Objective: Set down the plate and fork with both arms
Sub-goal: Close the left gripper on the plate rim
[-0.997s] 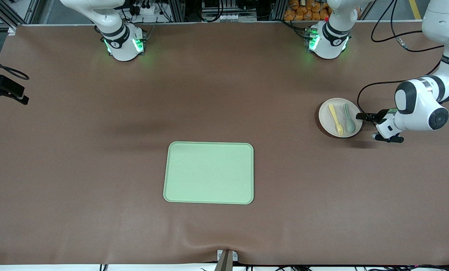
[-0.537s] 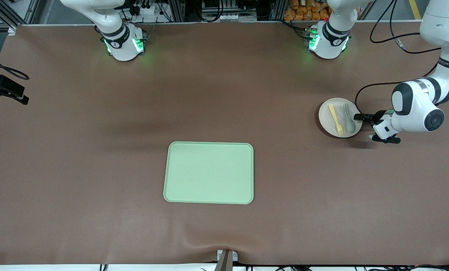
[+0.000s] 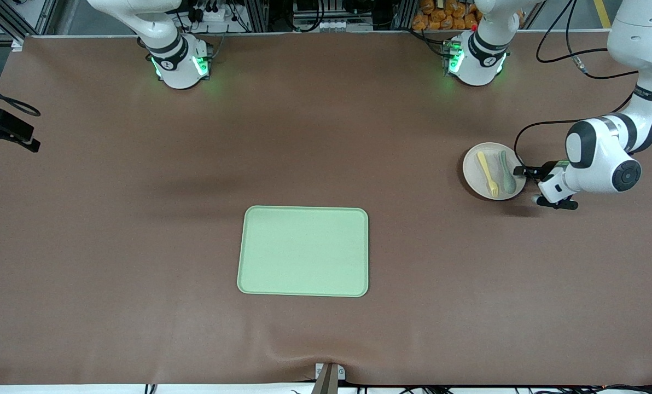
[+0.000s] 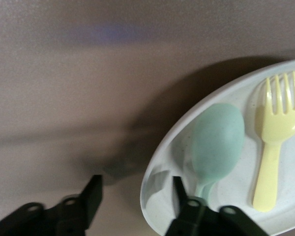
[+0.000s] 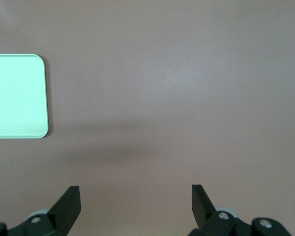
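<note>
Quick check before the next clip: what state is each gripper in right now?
Left gripper: open, its fingers straddling the rim of the plate, not yet clamped.
Right gripper: open, holding nothing, waiting over bare table.

High front view; wrists close (left: plate (image 4: 160,162)).

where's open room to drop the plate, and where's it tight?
The tray is bare across its whole surface, with bare table on every side of it. It is tight at the left arm's end: the plate carries the fork and spoon, and the open left gripper straddles its rim. The right gripper, open, waits over bare table beside the tray.
</note>
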You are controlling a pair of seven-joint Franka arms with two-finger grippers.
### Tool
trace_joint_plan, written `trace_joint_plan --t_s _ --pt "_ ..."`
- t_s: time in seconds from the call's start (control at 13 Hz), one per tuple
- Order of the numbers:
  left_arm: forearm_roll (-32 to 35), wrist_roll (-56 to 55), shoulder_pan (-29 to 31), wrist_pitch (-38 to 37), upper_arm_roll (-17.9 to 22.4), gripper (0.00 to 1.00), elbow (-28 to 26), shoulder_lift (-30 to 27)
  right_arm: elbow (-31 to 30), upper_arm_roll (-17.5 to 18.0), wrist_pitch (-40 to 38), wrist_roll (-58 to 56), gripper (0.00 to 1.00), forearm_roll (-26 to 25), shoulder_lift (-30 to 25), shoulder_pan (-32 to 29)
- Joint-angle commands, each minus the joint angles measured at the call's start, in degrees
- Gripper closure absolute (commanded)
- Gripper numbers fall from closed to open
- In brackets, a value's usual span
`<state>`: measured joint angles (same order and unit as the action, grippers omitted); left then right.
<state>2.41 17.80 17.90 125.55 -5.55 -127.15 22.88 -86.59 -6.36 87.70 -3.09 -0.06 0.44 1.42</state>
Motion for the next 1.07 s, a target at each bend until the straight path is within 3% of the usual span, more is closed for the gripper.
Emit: trace_joint_plan --t_s 0.0,0.61,1.0 --pt "1.0 0.1 -0.1 0.8 -0.3 1.00 -0.3 -0.1 0.3 1.2 -0.6 -0.4 0.00 0.4 0.0 -1.9" --pt "1.0 0.1 -0.1 0.8 -1.6 1.00 0.5 -0.5 0.2 1.2 -0.6 -0.4 0.00 0.8 0.0 -2.0" --pt "0.1 -0.4 0.0 0.0 -3.3 1.00 4.6 -0.3 0.2 1.2 -0.6 -0.4 0.00 0.8 0.0 -2.0"
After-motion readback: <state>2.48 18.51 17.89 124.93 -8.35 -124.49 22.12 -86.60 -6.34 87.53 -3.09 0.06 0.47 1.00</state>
